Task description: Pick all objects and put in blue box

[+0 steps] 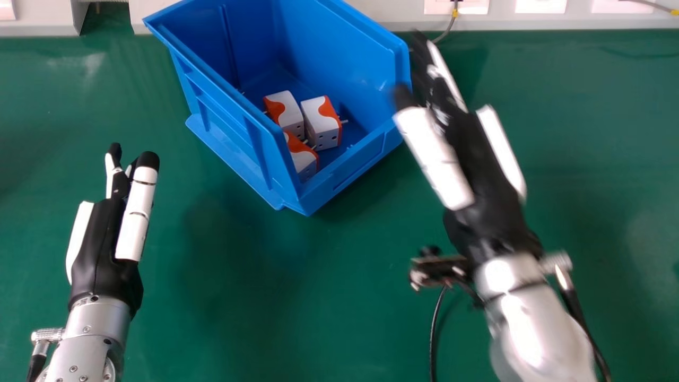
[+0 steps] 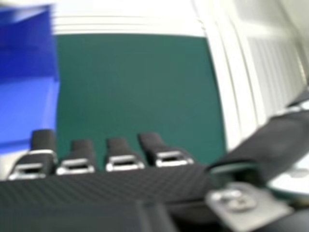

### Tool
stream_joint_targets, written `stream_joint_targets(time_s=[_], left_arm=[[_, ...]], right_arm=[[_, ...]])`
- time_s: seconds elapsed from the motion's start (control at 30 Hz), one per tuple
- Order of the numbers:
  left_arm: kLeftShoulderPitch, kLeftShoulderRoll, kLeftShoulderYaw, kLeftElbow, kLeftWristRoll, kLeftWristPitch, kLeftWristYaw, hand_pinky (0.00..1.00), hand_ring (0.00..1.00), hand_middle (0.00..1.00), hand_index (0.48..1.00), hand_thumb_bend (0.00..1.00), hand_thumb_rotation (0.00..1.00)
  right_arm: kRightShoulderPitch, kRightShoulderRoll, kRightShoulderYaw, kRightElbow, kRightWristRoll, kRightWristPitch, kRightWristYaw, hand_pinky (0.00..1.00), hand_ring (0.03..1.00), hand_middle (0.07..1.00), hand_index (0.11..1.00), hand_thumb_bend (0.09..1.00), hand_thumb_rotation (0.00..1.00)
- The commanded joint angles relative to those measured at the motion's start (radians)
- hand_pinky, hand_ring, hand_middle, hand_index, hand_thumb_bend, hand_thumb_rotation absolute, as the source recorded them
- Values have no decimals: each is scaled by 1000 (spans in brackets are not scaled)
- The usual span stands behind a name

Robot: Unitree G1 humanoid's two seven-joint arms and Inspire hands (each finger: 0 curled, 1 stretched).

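Three plugs (image 1: pixel 322 122) are lying inside the blue box (image 1: pixel 318 196) at the top center of the frame, while the right hand (image 1: pixel 477 170), at right, is hanging by its near right edge, fingers nearly straight and gripping nothing. At lower left, the left hand (image 1: pixel 98 249) is idling empty, fingers extended. The placing step appears to be wrapping up, with the next move likely calling for the right hand to back off without clipping the rim.
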Motion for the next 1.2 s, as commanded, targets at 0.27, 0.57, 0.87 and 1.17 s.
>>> stream_joint_targets(time_s=[0.27, 0.57, 0.87, 1.17], left_arm=[[-66, 70, 55, 76, -43, -68, -64, 998, 1000, 997, 993, 444, 969], [-89, 92, 67, 180, -50, -168, -97, 992, 1000, 987, 991, 453, 956], [-94, 108, 64, 194, -37, -169, -92, 984, 998, 983, 988, 467, 947], [-99, 114, 61, 228, -36, -200, -100, 974, 992, 978, 984, 461, 944]], right_arm=[[129, 129, -204, -152, 697, 49, 40, 995, 1000, 1000, 998, 575, 996], [121, 97, -202, -150, 618, 19, 7, 1000, 1000, 1000, 1000, 585, 1000], [130, 91, -215, -158, 567, 18, -3, 1000, 1000, 1000, 1000, 587, 1000], [135, -215, -256, -135, 29, 43, -25, 1000, 1000, 1000, 1000, 570, 1000]])
